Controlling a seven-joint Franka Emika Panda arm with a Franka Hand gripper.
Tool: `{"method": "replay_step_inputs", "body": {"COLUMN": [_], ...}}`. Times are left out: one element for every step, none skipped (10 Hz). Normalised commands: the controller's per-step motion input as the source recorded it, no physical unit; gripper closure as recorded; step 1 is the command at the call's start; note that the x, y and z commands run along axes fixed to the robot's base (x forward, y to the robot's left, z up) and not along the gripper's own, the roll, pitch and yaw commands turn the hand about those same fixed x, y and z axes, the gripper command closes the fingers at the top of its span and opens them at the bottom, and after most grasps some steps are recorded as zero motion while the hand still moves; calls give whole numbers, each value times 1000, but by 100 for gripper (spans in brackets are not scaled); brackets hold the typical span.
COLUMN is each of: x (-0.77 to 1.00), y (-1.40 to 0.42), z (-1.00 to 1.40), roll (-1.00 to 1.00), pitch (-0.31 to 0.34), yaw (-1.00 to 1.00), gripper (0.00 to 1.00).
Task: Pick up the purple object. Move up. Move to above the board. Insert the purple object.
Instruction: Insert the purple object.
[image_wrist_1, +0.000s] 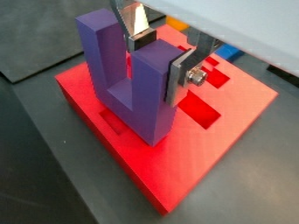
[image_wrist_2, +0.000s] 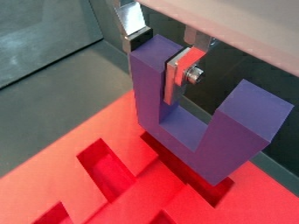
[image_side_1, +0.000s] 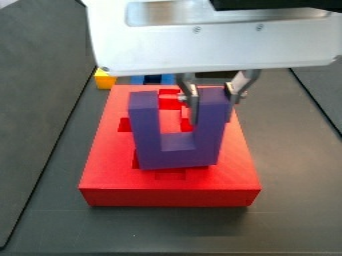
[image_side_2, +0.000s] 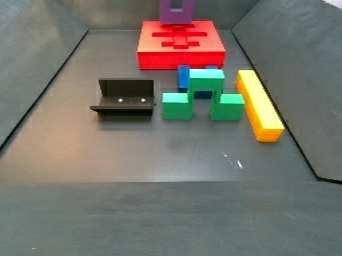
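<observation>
The purple object (image_wrist_1: 135, 87) is an upright U-shaped block with its prongs pointing up. My gripper (image_wrist_1: 163, 54) is shut on one prong, with a silver finger plate (image_wrist_2: 179, 77) on each side of it. The block's base bar is down at the top of the red board (image_wrist_1: 176, 166) and seems to hang just above a dark recess (image_wrist_2: 163, 149). Both side views show the purple object (image_side_1: 174, 135) (image_side_2: 175, 12) held just above the board (image_side_1: 167, 185) (image_side_2: 214, 42), under my gripper (image_side_1: 214, 98). The board's other recesses (image_wrist_2: 111, 171) are open.
In a side view, a green block (image_side_2: 201, 95), a blue block (image_side_2: 185, 75) and a long yellow bar (image_side_2: 258, 103) lie on the dark floor in front of the board. The fixture (image_side_2: 123, 100) stands to their left. Sloping walls enclose the floor.
</observation>
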Motion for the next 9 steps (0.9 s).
{"method": "replay_step_inputs", "body": {"x": [177,-220,-477,-331,0,326,386,346,49], "y": [0,26,57,0,-157,-154,-120,-91,0], "z": [0,0,31,0,-31,-57,-103,-151,-191], "roll": [259,261,231,153,94,103,119,117,171], "pitch": [126,101,76,31,0,11,33,29,43], "yaw": [-34,-74,-157,-69,0,0,0,0,0], "gripper": [100,100,100,100,100,100,100,100,100]}}
